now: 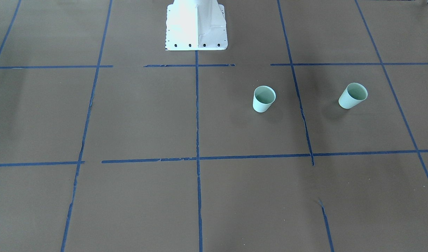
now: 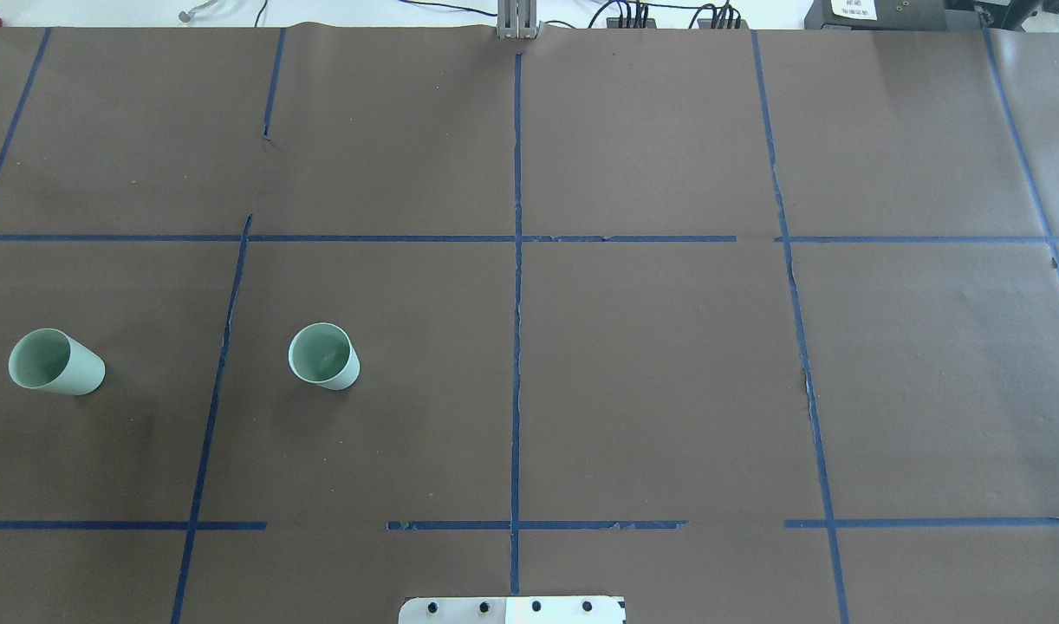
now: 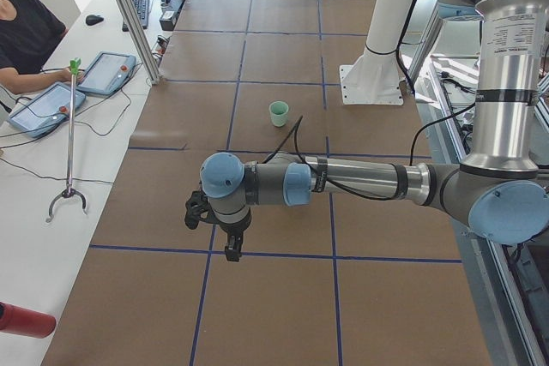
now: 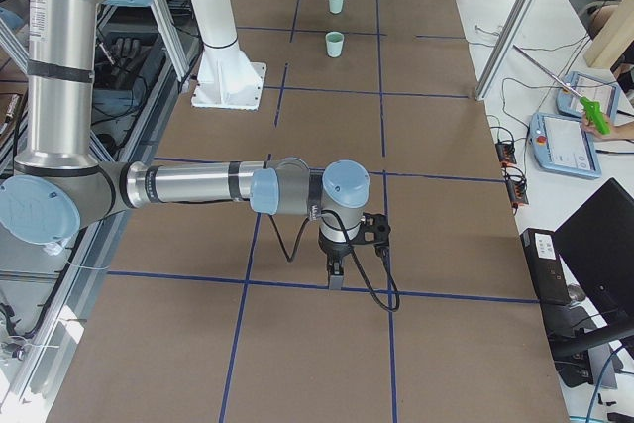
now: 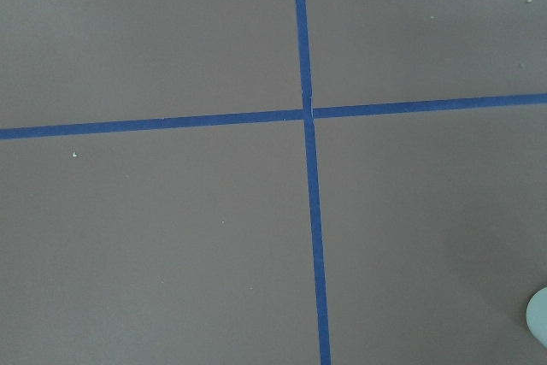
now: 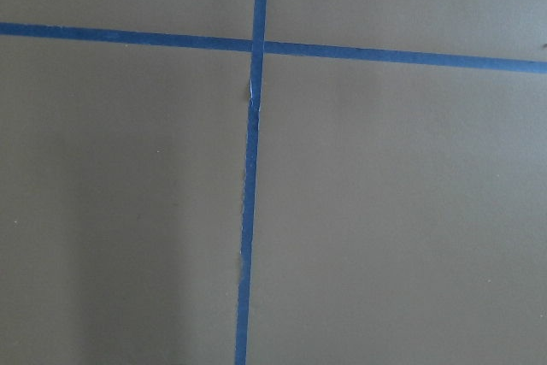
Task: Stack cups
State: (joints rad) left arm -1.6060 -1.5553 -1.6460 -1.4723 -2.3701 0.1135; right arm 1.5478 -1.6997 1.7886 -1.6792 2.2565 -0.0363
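Two pale mint-green cups stand upright and apart on the brown table, on my left side. The inner cup [image 1: 264,99] [image 2: 323,356] [image 4: 335,44] is nearer the centre line. The outer cup [image 1: 353,95] [image 2: 55,362] [image 4: 337,1] is nearer the table's left end. The exterior left view shows one cup [image 3: 279,113]. A pale sliver [image 5: 538,318] shows at the left wrist view's edge. My left gripper [image 3: 232,252] and right gripper [image 4: 335,281] point down above bare table. They show only in side views, so I cannot tell whether they are open.
The table is brown paper with a blue tape grid [image 2: 517,260]. The white robot base [image 1: 196,26] [image 2: 512,609] stands at the middle of my edge. Operators with tablets [image 3: 43,105] [image 4: 565,141] sit beside the table. A grabber stick [image 3: 70,135] is there.
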